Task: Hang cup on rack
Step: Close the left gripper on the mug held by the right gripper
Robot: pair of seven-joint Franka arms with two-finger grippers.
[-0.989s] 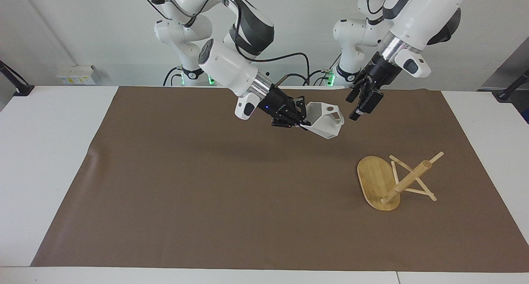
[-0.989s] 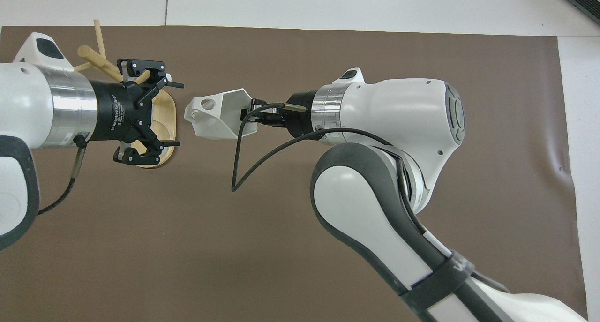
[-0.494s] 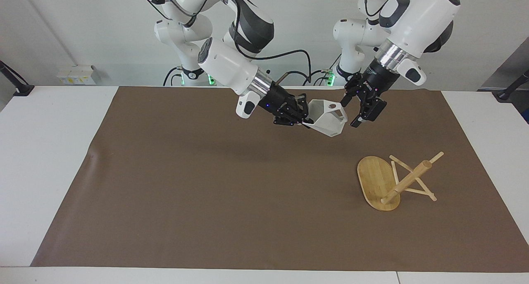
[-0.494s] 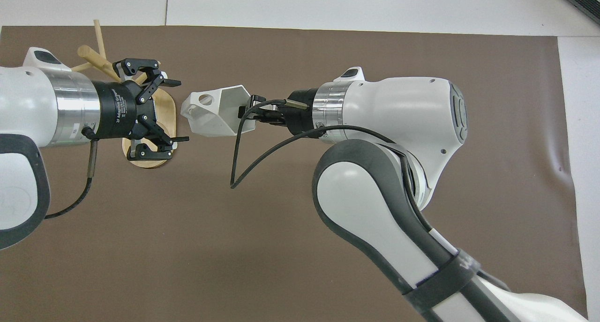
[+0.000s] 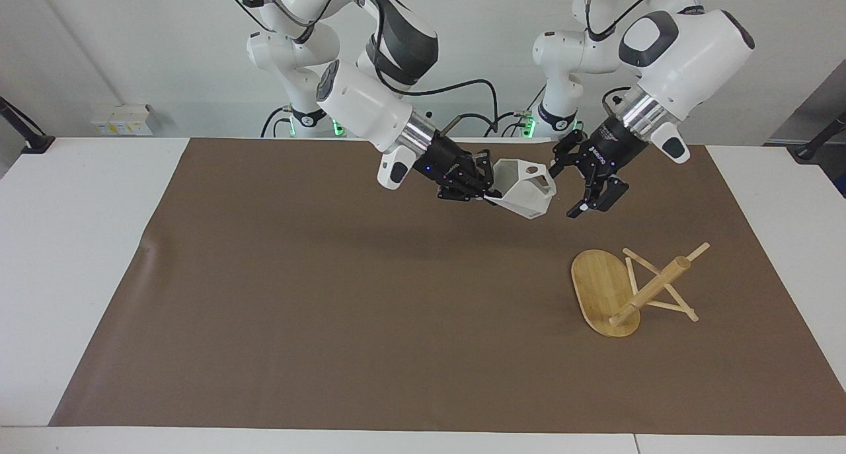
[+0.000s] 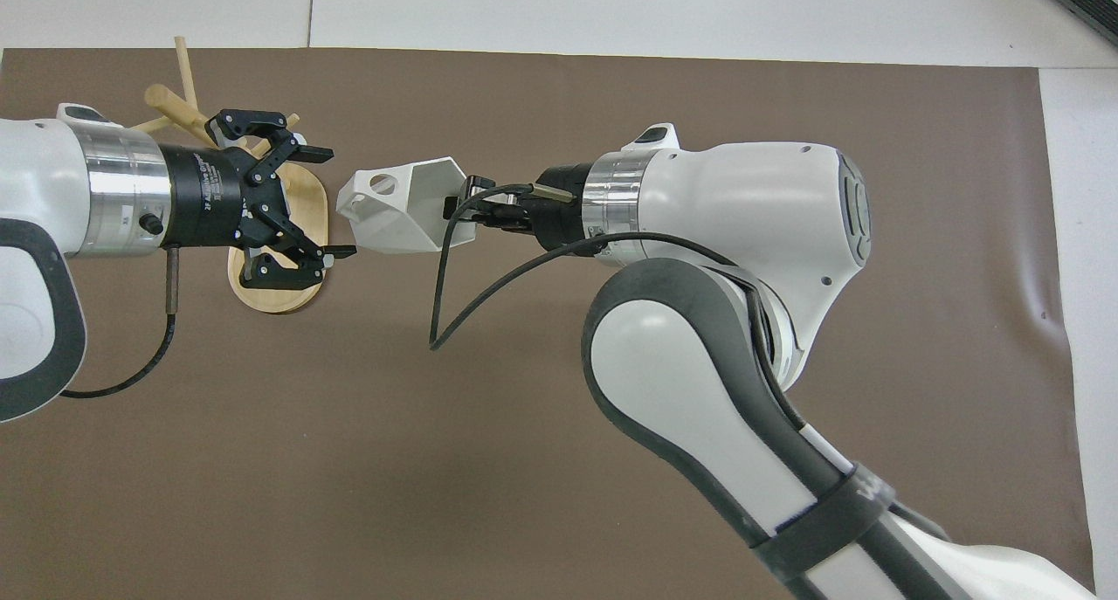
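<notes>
Brown matting (image 5: 330, 295) covered most of the white table (image 5: 73, 256) you were working at, with a pale wall above the two arm bases. Your right gripper (image 5: 484, 188) was up in the air over the mat, clamped tight on the rim of the cup (image 5: 525, 189), which it held out sideways. You had the white faceted cup tipped so its open mouth faced up and toward the robots, and its blocky handle with the round hole (image 6: 380, 182) pointed toward the left arm's end of the table. Nothing else touched the cup; it hung clear of the mat.

Your left gripper (image 5: 574, 188) hovered just beside the cup's handle end, with its fingers (image 6: 336, 252) spread wide and nothing between them. In the overhead view the two fingers framed the handle end without closing on it, and a small gap showed between their tips and the cup.

You could see the rack (image 5: 634, 289) standing upright on the mat toward the left arm's end, farther from the robots than both grippers and well apart from the cup. Its oval base (image 5: 598, 289) lay flat on the mat, and its post (image 5: 651, 289) stood straight up from it with the thin pegs crossing it. Neither gripper touched the rack.
</notes>
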